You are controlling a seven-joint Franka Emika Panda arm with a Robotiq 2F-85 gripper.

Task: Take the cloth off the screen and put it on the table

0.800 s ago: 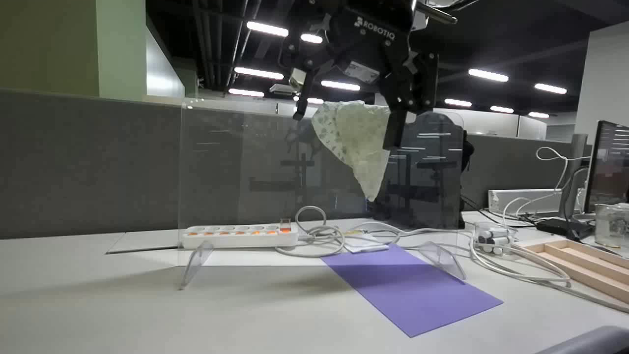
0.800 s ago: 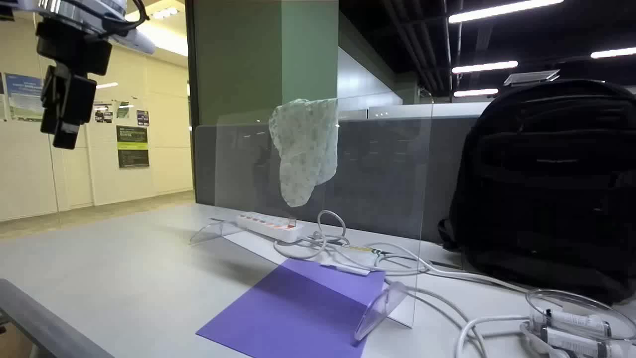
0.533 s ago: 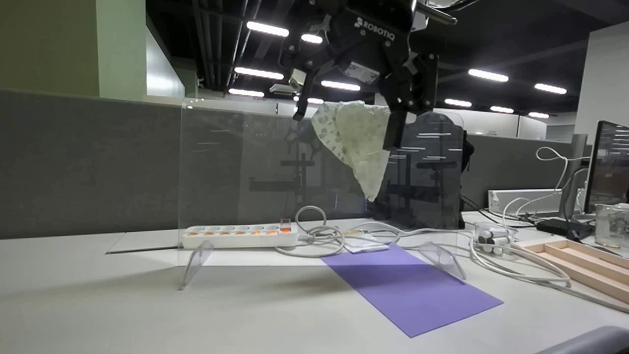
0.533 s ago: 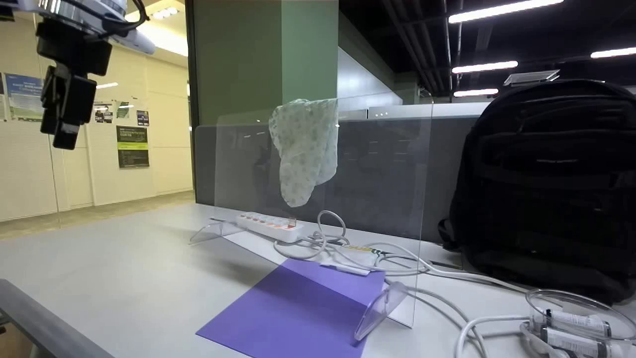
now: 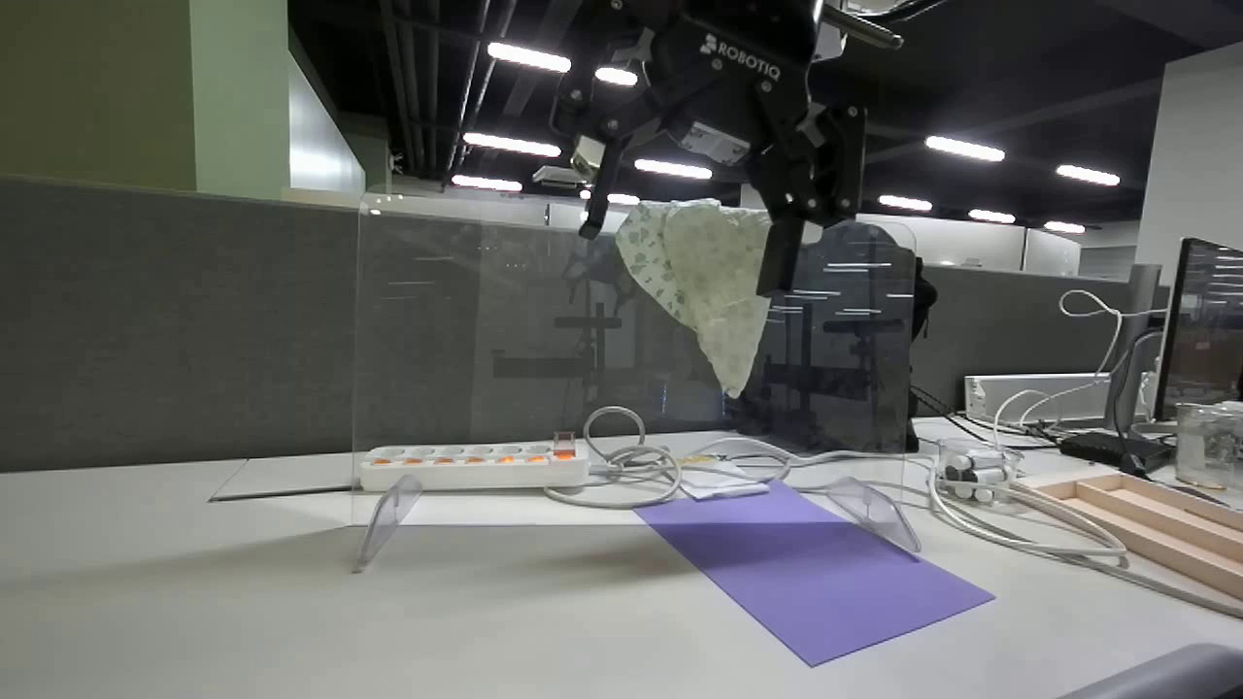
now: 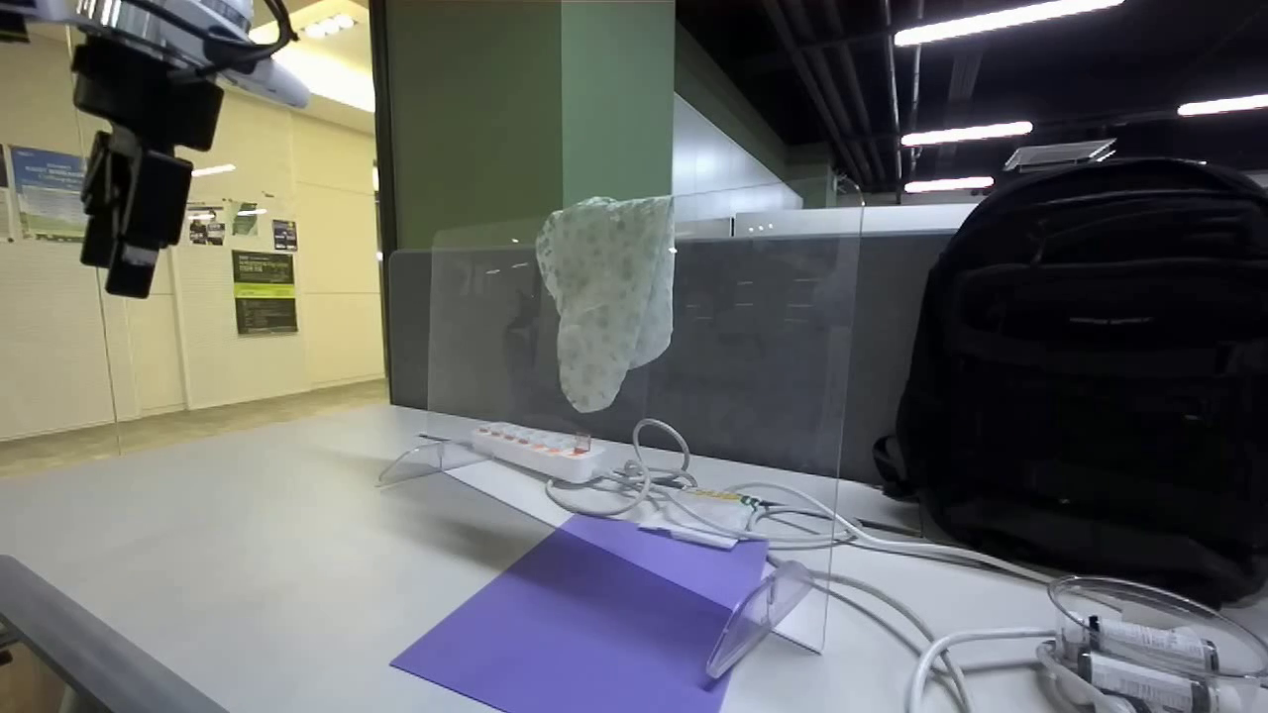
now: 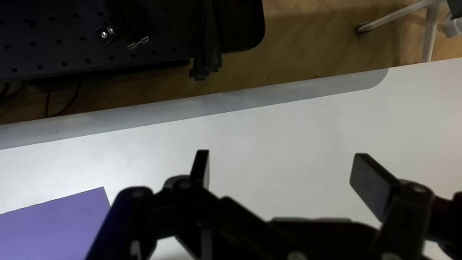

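Observation:
A pale green patterned cloth hangs draped over the top edge of a clear upright screen; the cloth (image 5: 719, 282) (image 6: 602, 297) and the screen (image 5: 437, 330) (image 6: 763, 327) show in both exterior views. The screen stands on clear feet on the white table (image 5: 214, 602) (image 6: 287, 545). My black gripper (image 5: 682, 260) is open and overlaps the cloth in an exterior view. In an exterior view the gripper (image 6: 129, 267) is well to the left of the cloth, apart from it. In the wrist view the open gripper (image 7: 283, 173) has only table (image 7: 274, 130) between its fingers; the cloth is out of view.
A purple sheet (image 5: 806, 573) lies under the screen's right part. A white power strip (image 5: 466, 473) and loose cables (image 5: 641, 476) lie behind the screen. A black backpack (image 6: 1100, 396), a clear container with small bottles (image 6: 1149, 654) and a wooden tray (image 5: 1156, 524) stand at the right.

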